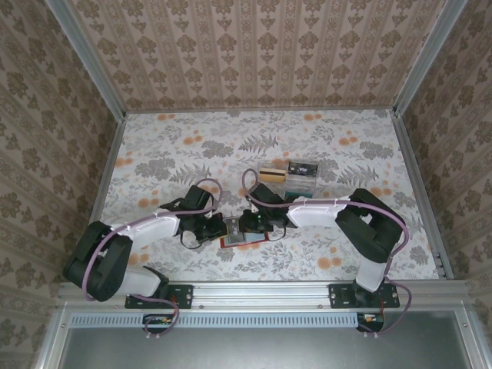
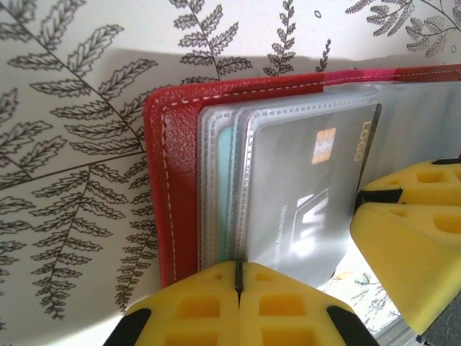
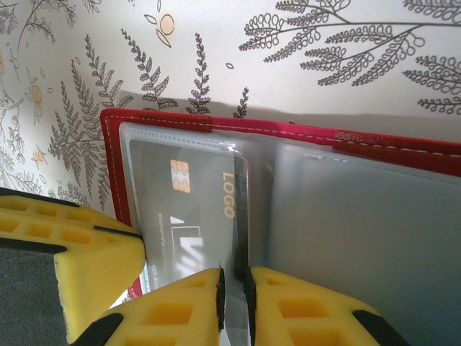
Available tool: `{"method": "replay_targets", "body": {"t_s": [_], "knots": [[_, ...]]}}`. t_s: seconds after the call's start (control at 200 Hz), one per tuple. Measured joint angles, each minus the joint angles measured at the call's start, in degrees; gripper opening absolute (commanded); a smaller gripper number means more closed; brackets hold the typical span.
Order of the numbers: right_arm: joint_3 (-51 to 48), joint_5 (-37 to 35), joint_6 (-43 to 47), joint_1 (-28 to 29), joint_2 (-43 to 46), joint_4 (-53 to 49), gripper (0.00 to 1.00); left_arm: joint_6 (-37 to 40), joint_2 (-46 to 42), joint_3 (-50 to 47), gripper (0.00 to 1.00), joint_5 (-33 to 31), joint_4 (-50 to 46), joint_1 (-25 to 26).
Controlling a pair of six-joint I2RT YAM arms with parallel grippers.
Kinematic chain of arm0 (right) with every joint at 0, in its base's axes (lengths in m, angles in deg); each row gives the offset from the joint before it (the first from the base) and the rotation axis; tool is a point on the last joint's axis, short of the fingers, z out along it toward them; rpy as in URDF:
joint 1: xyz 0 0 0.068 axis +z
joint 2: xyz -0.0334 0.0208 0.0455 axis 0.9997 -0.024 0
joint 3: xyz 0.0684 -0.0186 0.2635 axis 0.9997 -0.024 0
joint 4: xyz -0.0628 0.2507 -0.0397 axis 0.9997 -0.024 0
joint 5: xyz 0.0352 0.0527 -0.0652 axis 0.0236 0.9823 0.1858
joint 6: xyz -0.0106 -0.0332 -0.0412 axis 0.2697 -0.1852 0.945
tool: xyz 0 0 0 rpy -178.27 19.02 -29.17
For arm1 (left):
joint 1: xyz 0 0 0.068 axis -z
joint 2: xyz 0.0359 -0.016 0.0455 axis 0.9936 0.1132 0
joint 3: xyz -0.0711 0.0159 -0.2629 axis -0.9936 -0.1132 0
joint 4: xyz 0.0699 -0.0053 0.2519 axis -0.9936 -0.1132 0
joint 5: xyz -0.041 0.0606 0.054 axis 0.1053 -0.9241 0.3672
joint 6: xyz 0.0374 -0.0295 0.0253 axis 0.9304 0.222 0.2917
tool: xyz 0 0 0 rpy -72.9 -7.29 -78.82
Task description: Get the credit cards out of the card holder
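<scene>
Presently, in the top view, I am watching both arms meeting over the card holder (image 1: 244,238), which is lying open at lower centre of the frame between the left gripper (image 1: 221,230) and the right gripper (image 1: 255,225). A tan-gold card (image 1: 269,174) and a darker card (image 1: 301,168) are sitting in a clear holder just above the middle.

In the left wrist view the left gripper's fingers are pressing together at the bottom edge on the clear sleeves (image 2: 216,216), steadying the card holder. A teal card (image 2: 225,162) is peeking out behind the black card (image 2: 302,194).

In the right wrist view the right gripper is straddling, at bottom centre, what I am judging to be that black card's edge.

I am reckoning the black card's extraction is in hand; the next move is calling for a slow, straight pull along the sleeve while the left is bracing
</scene>
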Motion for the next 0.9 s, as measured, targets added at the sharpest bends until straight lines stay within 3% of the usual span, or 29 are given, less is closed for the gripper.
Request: {"method": "replay_targets", "body": {"t_s": [0.535,0.9], "knots": [[-0.8,1.5,-0.9,-0.4,-0.5,1.6,0.18,0.0,0.7,0.7,0.00,0.0,0.0,0.4],[-1.7,2.5,-1.5,-1.2,-0.6,2.7,0.00,0.1,1.1,1.0,0.00,0.0,-0.3,0.4]]}}
